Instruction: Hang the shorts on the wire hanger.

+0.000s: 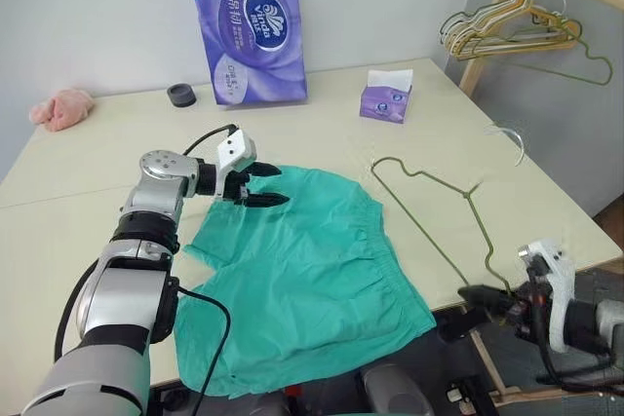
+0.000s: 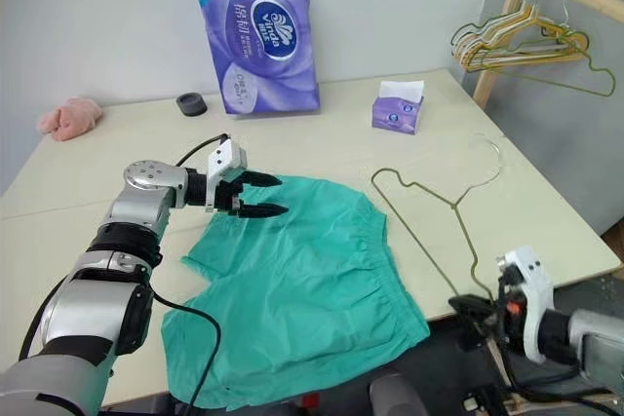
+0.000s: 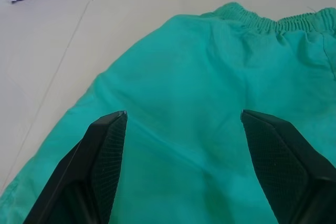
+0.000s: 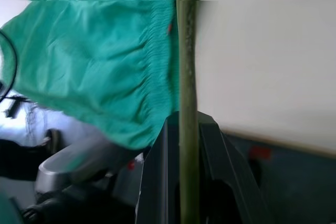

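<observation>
Clamped on the thin olive-green wire hanger [image 1: 439, 231] at the table's [image 1: 88, 241] near edge, the right gripper [image 1: 478, 296] holds rigid, slippery wire. Limp teal-green fabric shorts [image 1: 312, 270] lie flat beside it; the part-open, empty left gripper [image 1: 263, 185] hovers over them, best pinching the gathered waistband.

One pair of teal shorts [image 1: 312, 270] lies between the left jaws and the right jaws. One loose wire hanger [image 1: 439, 226] runs into the right jaws. One bunch of hangers [image 1: 507, 31], too tangled to count, hangs far beyond them. One purple tissue pack [image 1: 252, 26], one small tissue box [image 1: 387, 96], one black ring [image 1: 181, 94] and one pink cloth lump [image 1: 61, 108] sit beyond the left jaws. One bench [image 1: 88, 172].
</observation>
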Robot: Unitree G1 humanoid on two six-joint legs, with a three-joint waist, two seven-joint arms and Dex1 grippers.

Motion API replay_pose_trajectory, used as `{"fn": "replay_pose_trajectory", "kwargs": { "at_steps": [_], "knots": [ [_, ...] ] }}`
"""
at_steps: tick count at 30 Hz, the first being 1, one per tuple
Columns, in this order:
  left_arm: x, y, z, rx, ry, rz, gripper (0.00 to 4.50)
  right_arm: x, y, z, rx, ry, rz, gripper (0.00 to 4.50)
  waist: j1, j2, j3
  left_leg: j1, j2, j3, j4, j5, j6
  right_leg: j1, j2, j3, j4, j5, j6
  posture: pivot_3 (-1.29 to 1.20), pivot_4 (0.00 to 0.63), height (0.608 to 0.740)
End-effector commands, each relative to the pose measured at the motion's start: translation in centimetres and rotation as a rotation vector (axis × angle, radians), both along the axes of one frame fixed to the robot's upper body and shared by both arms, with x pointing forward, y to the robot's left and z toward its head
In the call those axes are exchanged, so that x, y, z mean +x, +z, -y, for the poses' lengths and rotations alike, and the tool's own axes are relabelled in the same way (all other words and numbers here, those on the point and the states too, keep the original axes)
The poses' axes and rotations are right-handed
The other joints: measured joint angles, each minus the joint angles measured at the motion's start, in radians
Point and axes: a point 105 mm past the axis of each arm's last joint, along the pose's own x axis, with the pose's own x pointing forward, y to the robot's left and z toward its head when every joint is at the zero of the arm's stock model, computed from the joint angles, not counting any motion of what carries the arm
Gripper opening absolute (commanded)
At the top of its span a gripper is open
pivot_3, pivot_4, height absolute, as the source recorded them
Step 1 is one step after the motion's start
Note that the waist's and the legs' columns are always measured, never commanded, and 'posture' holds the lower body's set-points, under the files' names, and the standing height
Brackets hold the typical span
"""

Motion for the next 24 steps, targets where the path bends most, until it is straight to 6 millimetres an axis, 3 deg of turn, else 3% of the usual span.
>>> {"fn": "replay_pose_trajectory", "kwargs": {
  "at_steps": [1,5,13,15,19,24],
  "knots": [
    [0.0,0.8,0.4,0.002,-0.034,0.025,3.65,-2.2,0.0,-1.6,0.064,0.053,-0.029,0.0,-0.005,0.0,0.0,0.0,0.0,0.0,0.0,0.0,0.0,0.0,0.0,0.0,0.0,0.0,0.0,-0.38,0.093,0.74],
    [-0.5,0.2,1.4,0.006,-0.085,0.006,3.65,-4.4,-0.8,-2.1,0.118,0.037,-0.115,0.0,0.009,-0.001,0.0,0.0,0.0,0.0,-0.001,0.0,0.0,0.001,0.0,-0.003,-0.001,-0.001,0.0,-0.39,0.103,0.74],
    [-2.6,-1.5,2.7,0.012,-0.193,-0.048,3.65,-6.9,-2.3,0.1,0.129,-0.105,-0.258,0.0,0.015,0.001,0.002,-0.003,0.0,-0.011,-0.004,-0.002,0.002,0.002,0.0,-0.011,0.0,-0.01,-0.007,-0.39,0.124,0.74],
    [-2.8,-1.5,2.8,0.009,-0.199,-0.05,3.65,-6.9,-2.3,0.4,0.133,-0.123,-0.256,0.0,0.011,-0.001,0.004,0.002,0.0,-0.008,-0.003,-0.001,0.002,0.005,0.0,-0.007,0.0,-0.009,-0.006,-0.39,0.125,0.74],
    [-3.1,-1.4,3.0,0.002,-0.199,-0.045,3.65,-4.0,-1.0,1.7,0.099,-0.187,-0.094,0.0,-0.005,-0.001,0.004,0.008,0.001,0.0,-0.002,-0.001,0.002,0.009,0.001,0.0,0.0,-0.011,0.001,-0.39,0.13,0.74],
    [-3.3,-1.4,3.2,0.0,-0.202,-0.047,3.65,-4.5,-1.3,0.9,0.108,-0.131,-0.15,0.0,-0.007,0.001,0.005,0.007,0.001,0.004,-0.004,-0.002,0.003,0.007,0.002,0.0,0.0,-0.011,0.001,-0.39,0.13,0.74]
  ]
}}
